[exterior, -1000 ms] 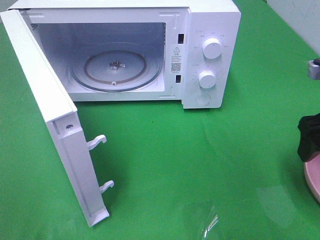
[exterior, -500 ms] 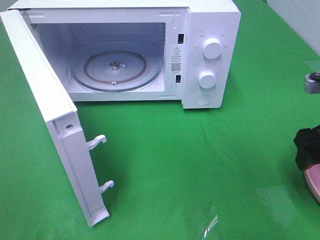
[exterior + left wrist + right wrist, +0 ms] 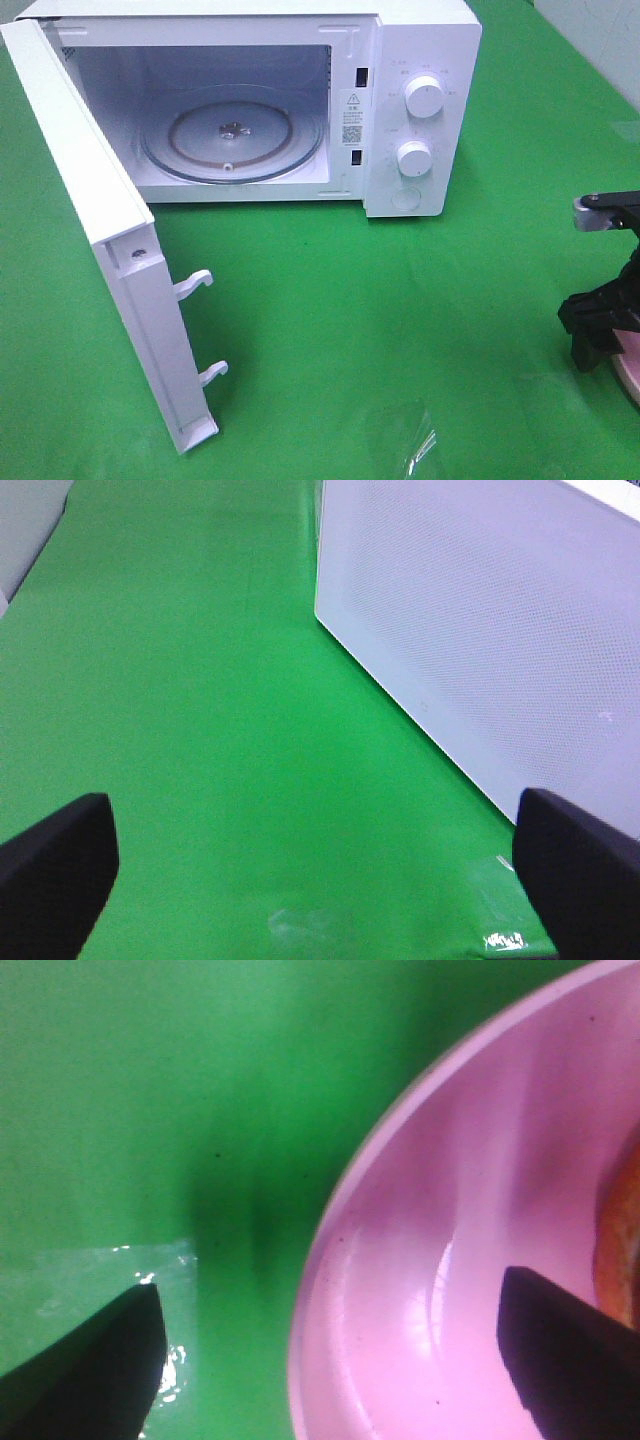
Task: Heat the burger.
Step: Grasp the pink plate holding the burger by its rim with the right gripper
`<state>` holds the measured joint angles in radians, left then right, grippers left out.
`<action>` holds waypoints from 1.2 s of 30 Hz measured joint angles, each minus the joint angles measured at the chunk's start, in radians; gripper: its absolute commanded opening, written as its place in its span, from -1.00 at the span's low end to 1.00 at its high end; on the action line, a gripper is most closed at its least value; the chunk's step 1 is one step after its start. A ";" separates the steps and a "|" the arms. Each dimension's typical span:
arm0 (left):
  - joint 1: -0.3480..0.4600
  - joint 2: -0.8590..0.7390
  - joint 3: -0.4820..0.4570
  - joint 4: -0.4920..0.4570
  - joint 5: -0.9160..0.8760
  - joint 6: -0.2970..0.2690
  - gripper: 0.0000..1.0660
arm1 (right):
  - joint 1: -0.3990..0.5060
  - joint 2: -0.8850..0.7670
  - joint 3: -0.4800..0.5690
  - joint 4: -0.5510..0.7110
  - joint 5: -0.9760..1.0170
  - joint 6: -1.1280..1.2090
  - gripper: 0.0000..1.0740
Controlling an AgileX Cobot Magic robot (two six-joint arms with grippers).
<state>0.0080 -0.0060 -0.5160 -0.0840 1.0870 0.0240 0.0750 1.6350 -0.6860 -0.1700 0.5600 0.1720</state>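
burger (image 3: 622, 1220): only a sliver of golden-brown bun shows, at the very edge of the right wrist view. It sits on the pink plate (image 3: 420, 1260), far out on the right of the table and well apart from the oven.
plate: the overhead view catches just a bit of its rim at the right border, so the burger itself isn't visible from up there.
right gripper (image 3: 330, 1285): low over the plate's near rim, jaws spread wide. One finger hangs over the green cloth (image 3: 400, 320) outside the rim, the other over the pink inside, near the bun. It's pinching nothing.
clear film (image 3: 100, 1270): a shiny scrap lying on the cloth just beside the outer finger. Probably harmless.
microwave (image 3: 420, 60): door (image 3: 90, 200) stands wide open and the glass turntable (image 3: 232, 135) is bare, so it's ready to load.
left gripper (image 3: 312, 802): jaws spread, empty, hovering over the cloth beside the door's outer face.
step, my guess: lining up the pickup. Can't tell if it's going for the rim or the bun.
next move: close on one of those, lift level, carry it across to the turntable, then shut the door and turn the knobs (image 3: 425, 97).
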 measured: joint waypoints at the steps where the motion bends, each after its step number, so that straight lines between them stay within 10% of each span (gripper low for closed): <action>1: 0.000 0.000 0.000 0.000 0.000 0.000 0.90 | 0.000 0.000 0.000 0.000 0.000 0.000 0.58; 36: 0.000 0.000 0.000 0.000 0.000 0.000 0.90 | 0.000 0.097 0.013 -0.087 -0.056 0.072 0.45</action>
<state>0.0080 -0.0060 -0.5160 -0.0840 1.0870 0.0240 0.0750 1.7320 -0.6730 -0.2570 0.5040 0.2440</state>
